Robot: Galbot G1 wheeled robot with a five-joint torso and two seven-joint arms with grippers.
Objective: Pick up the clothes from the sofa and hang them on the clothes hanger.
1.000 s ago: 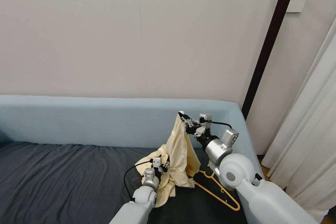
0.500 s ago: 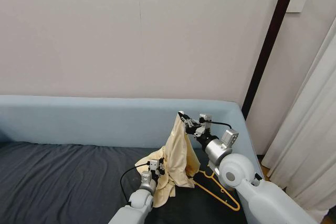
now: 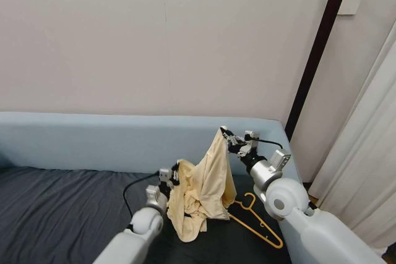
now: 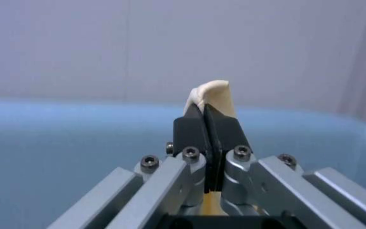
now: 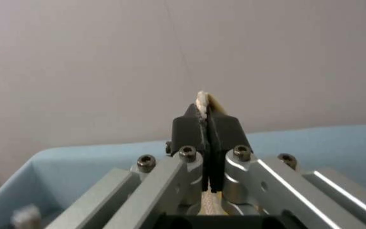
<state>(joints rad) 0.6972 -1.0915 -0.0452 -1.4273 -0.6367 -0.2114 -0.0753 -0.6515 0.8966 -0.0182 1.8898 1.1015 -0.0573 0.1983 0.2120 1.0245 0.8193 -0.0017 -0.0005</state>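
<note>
The step in hand looks like the spreading of the garment (image 3: 201, 193) between both arms, after the pick-up and ahead of the hanging. The left hand (image 3: 168, 176) is clamped tight on one pale yellow edge, low and toward the middle of the sofa (image 3: 80, 146). The right hand (image 3: 226, 135) is pinched tight on another edge, higher up and close to the backrest near the sofa's right end. In each wrist view the pads meet with a sliver of cream fabric squeezed between them. The garment hangs from the two grips as a crumpled sheet, well bunched at the bottom. Whether its lowest fold touches the seat I cannot tell. The sofa is what holds things here. The orange hanger (image 3: 257, 221) lies flat on the dark seat, just beside the garment on the robot's right and under the right arm, with nothing on it. As I judge it, the next move calls for the neck or shoulder opening to be found and brought to the hanger. One hand would have to let go to take the hanger, and the slack fabric may slip or fold over the opening.
</note>
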